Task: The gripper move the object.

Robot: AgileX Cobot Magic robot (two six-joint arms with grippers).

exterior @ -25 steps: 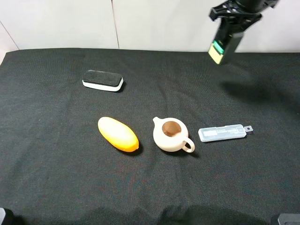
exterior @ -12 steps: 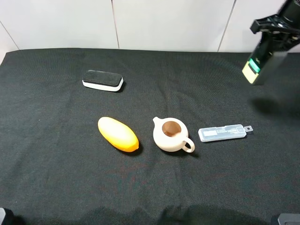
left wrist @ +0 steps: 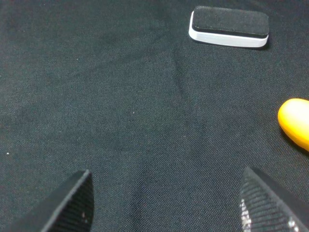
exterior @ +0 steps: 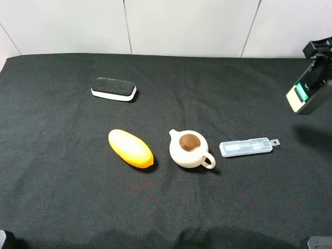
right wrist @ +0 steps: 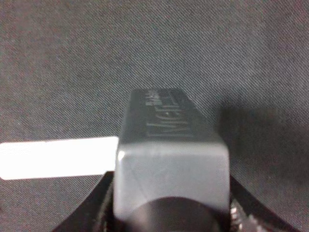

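Observation:
At the far right edge of the exterior high view, my right gripper [exterior: 314,72] is shut on the object [exterior: 304,95], a dark grey bottle with a green and cream label, held tilted above the black cloth. The right wrist view shows the grey bottle [right wrist: 171,145] from close up. Its black cap sits between the black fingers [right wrist: 102,205], and the cloth lies below it. My left gripper [left wrist: 166,208] is open over bare cloth with nothing between its fingers.
A black-and-white eraser [exterior: 113,88] lies at the back left, also in the left wrist view as eraser [left wrist: 229,26]. An orange oval object [exterior: 130,148], a cream teapot [exterior: 190,149] and a clear flat case [exterior: 246,147] sit mid-table. The case [right wrist: 58,157] lies to the left of the bottle.
My right gripper has carried the bottle from the back centre-right to the far right edge and lower. Nothing else has moved.

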